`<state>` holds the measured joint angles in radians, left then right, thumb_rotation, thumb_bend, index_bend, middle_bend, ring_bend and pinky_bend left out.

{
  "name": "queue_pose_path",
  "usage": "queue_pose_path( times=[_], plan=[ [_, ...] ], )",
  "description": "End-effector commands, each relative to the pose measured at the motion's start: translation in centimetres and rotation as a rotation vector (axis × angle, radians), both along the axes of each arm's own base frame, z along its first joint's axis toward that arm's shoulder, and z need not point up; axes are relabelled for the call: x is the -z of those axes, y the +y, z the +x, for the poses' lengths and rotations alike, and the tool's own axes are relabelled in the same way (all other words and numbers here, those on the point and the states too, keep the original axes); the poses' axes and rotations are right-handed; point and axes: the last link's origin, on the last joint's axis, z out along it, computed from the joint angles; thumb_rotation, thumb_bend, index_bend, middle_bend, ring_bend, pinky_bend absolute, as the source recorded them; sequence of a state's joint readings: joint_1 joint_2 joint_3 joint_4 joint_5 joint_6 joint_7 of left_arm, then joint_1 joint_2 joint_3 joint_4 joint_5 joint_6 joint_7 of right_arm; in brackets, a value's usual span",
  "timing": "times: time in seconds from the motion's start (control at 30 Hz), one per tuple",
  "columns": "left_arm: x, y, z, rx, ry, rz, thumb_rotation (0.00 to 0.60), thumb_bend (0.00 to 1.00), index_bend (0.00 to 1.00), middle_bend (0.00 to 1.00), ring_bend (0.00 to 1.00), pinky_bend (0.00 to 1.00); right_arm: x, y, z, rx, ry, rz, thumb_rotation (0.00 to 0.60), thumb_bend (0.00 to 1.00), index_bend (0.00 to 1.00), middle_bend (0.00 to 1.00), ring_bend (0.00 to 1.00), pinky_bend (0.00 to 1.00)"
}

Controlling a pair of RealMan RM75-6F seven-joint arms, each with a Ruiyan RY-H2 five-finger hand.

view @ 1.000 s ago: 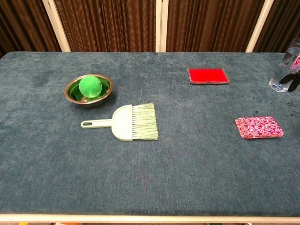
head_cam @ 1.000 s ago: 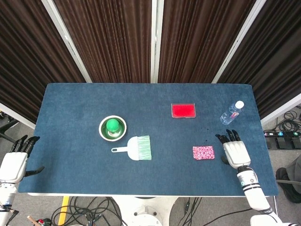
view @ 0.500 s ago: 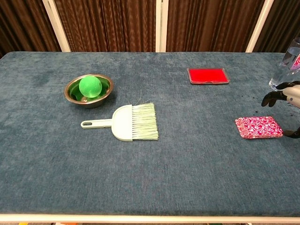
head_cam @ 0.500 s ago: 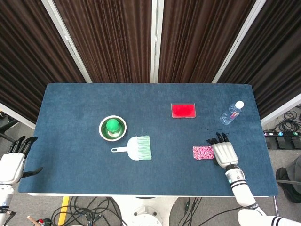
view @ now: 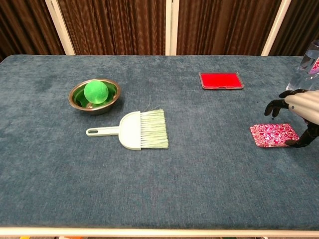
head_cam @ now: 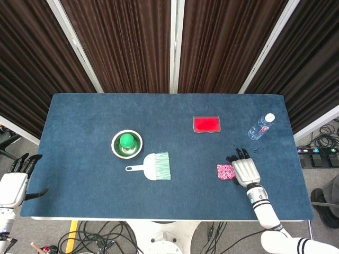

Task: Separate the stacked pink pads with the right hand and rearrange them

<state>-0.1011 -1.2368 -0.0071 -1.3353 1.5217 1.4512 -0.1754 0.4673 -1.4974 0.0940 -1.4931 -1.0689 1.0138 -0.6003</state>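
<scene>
The stacked pink patterned pads (head_cam: pixel 225 171) (view: pixel 273 135) lie on the blue table toward its right front. My right hand (head_cam: pixel 244 170) (view: pixel 298 108) hovers over their right part with fingers spread and nothing in it; the thumb tip (view: pixel 291 143) is down at the pads' right front corner. Whether it touches them I cannot tell. My left hand (head_cam: pixel 15 182) hangs off the table's left front corner, fingers apart, holding nothing.
A red flat case (head_cam: pixel 206 124) lies at the back right. A clear water bottle (head_cam: pixel 261 127) stands near the right edge, just behind my right hand. A steel bowl with a green ball (head_cam: pixel 127 143) and a small green-bristled brush (head_cam: pixel 152 166) sit left of centre.
My right hand has moved left from beside the pads to over their right part. The pads and the left hand have stayed put.
</scene>
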Motion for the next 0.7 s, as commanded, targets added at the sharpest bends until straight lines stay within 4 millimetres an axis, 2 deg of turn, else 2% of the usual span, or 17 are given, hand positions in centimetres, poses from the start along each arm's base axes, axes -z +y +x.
queue_pose_path(
  times=[0.03,0.4,0.7],
  plan=[
    [-0.04,-0.05,-0.04,0.000,0.000,-0.001,0.600,0.00,0.10,0.12,0.01,0.12,0.11,0.08,0.09,-0.001,0.003,0.006,0.600,0.15,0.25,0.27,0.04,0.00],
    [-0.25,-0.02,-0.15,-0.003,-0.020,-0.003,0.600,0.00,0.10,0.12,0.01,0.12,-0.79,0.22,0.55,-0.010,-0.008,-0.017,0.600,0.15,0.26,0.27,0.04,0.00],
    [-0.24,0.07,-0.05,-0.004,-0.022,-0.007,0.600,0.00,0.10,0.12,0.01,0.12,-0.01,0.23,0.18,0.011,0.013,0.025,0.600,0.15,0.26,0.27,0.04,0.00]
  ],
)
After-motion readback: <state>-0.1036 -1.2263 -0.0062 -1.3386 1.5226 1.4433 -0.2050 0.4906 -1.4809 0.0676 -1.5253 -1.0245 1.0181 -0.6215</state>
